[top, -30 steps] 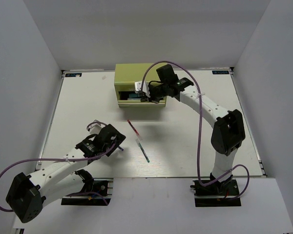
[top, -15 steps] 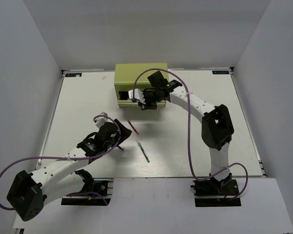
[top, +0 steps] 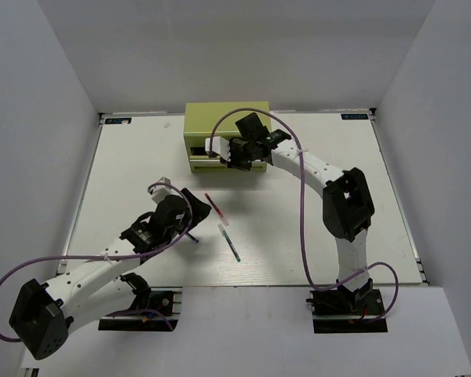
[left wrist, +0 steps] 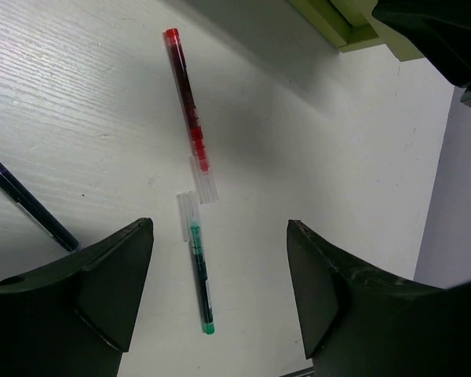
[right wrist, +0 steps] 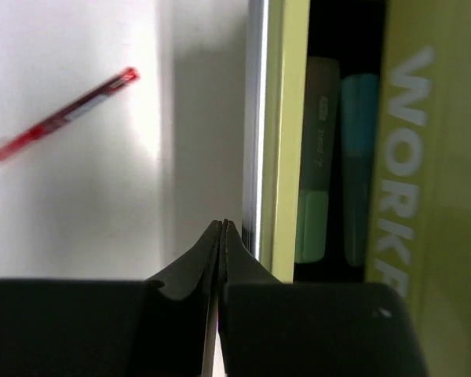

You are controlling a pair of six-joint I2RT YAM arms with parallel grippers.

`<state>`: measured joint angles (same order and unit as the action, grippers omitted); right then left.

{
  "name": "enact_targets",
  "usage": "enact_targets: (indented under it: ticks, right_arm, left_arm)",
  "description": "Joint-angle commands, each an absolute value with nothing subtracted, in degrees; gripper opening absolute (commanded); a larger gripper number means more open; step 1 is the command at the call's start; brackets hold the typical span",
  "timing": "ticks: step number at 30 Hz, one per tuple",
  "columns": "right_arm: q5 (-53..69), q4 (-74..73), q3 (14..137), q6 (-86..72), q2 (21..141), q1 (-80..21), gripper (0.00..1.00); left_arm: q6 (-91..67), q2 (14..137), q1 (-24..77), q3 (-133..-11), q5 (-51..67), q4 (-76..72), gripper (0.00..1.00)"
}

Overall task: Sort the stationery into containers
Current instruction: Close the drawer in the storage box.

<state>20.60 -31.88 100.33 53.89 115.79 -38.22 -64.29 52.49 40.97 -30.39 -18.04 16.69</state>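
Observation:
The olive tool chest [top: 224,126] stands at the table's back; it also shows in the right wrist view [right wrist: 412,157], a drawer [right wrist: 286,141] partly out. In it lie a pale green marker [right wrist: 312,212] and a light blue one [right wrist: 359,157]. My right gripper [top: 224,155] [right wrist: 222,236] is shut and empty, right against the drawer front. A red pen [top: 214,206] [left wrist: 187,98] [right wrist: 63,114], a teal-green pen [top: 230,242] [left wrist: 200,275] and a dark blue pen [left wrist: 27,204] lie on the table. My left gripper [top: 190,228] [left wrist: 220,314] is open above the teal-green pen. The white pen is out of view.
White walls close the table [top: 314,204] on the left, back and right. The right arm's purple cable [top: 302,212] loops over the table's middle right. The chest's corner [left wrist: 337,23] shows at the top of the left wrist view.
My right gripper has moved down at the chest's front and the drawer stands about as far out as before. My left arm has shifted slightly toward the pens.

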Motion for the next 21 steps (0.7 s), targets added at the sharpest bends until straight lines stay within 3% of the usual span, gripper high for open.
enact_targets:
  ticks: [1,7,15,20,21]
  right_arm:
    - [13.6,-24.7,102.1,52.0,117.7,-37.2,0.0]
    - [8.1,-23.5,107.5,51.4,121.5,-36.5,0.0]
    - [2.5,-23.0,110.7,50.5,123.3,-35.0,0.0]
    - [5.0,-23.6,107.8,49.9,119.9,-34.0,0.0]
    - [11.9,-24.5,107.3,50.2,119.2,-33.8,0.0]
  left_arm:
    - [-64.6,51.2,40.7,-30.4,-20.1,16.4,0.79]
    - [-65.1,54.7,40.2,-29.9,-20.1,6.7,0.83]
    - [-62.8,70.7,36.3,-37.0,-12.8,-3.6,0.84]
    - [-63.5,78.2,34.0,-38.2,-10.3,-10.4,0.83]
    - [-64.2,79.1,33.5,-38.2,-8.6,-13.8,0.81]
